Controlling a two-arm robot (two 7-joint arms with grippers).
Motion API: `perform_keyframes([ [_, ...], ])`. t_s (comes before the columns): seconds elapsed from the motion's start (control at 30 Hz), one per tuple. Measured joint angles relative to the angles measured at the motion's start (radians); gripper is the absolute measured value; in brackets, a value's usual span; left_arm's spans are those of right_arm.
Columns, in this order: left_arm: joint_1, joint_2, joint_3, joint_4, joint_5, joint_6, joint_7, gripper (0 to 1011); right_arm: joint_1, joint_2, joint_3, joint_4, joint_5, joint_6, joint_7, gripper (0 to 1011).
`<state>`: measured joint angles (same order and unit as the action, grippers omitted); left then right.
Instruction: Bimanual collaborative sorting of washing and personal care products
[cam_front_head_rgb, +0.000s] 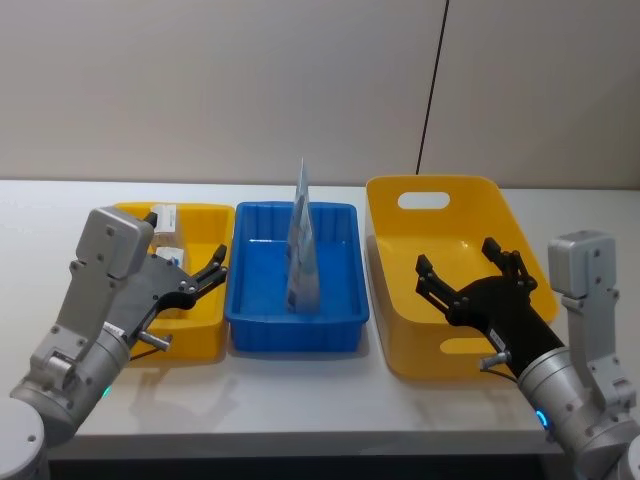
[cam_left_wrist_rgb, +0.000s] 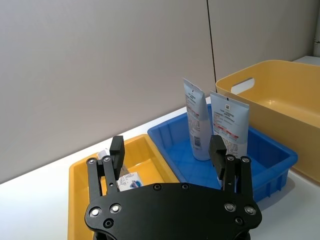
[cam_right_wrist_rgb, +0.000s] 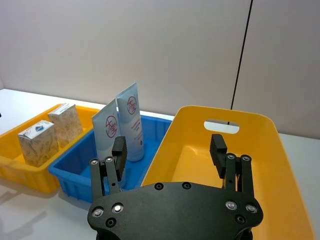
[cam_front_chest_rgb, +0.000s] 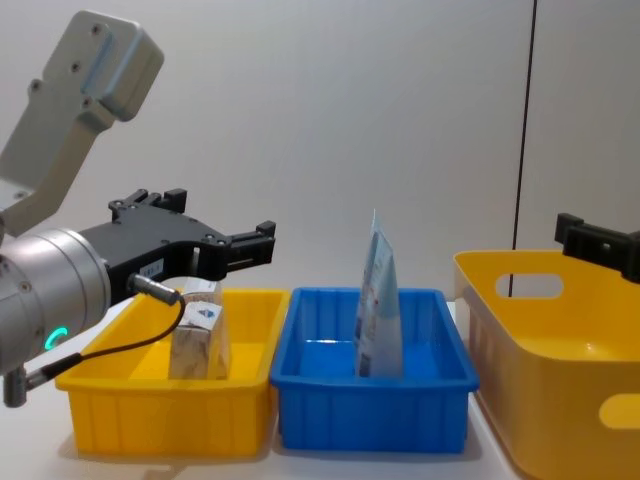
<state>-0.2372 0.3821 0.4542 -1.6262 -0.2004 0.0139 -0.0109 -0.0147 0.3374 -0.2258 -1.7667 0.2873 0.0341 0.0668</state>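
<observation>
Two thin light-blue pouches (cam_front_head_rgb: 303, 250), upright and close side by side inside the blue bin (cam_front_head_rgb: 296, 335), about the middle of its floor. In the left wrist view, white backs with red and black print (cam_left_wrist_rgb: 196, 122); in the right wrist view, fronts with a red round mark (cam_right_wrist_rgb: 109, 127).

Two tan speckled boxes (cam_right_wrist_rgb: 39, 145) with white tops, upright in the small yellow bin (cam_front_head_rgb: 200, 335), just left of the blue bin. One box nearer the robot, the other toward the far end.

Left gripper (cam_front_head_rgb: 212, 268) to the left of the blue bin, hovering above the small yellow bin and its boxes, fingers spread apart, nothing between them.

Large yellow bin (cam_front_head_rgb: 460, 235) with handle cut-outs just to the right of the blue bin. Right gripper (cam_front_head_rgb: 458, 262) above its inside, fingers spread wide, pinching nothing.

All three bins in a row on a white table (cam_front_head_rgb: 300, 400), a plain grey wall (cam_front_head_rgb: 250, 90) beyond the blue bin.
</observation>
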Motion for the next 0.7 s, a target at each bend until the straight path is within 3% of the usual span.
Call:
perform_keyframes([
  [0.7,0.000,0.000,0.000,0.000,0.000,0.000,0.000,1001,0.000,0.000,0.000,0.000,0.000,0.000,0.000,1003],
])
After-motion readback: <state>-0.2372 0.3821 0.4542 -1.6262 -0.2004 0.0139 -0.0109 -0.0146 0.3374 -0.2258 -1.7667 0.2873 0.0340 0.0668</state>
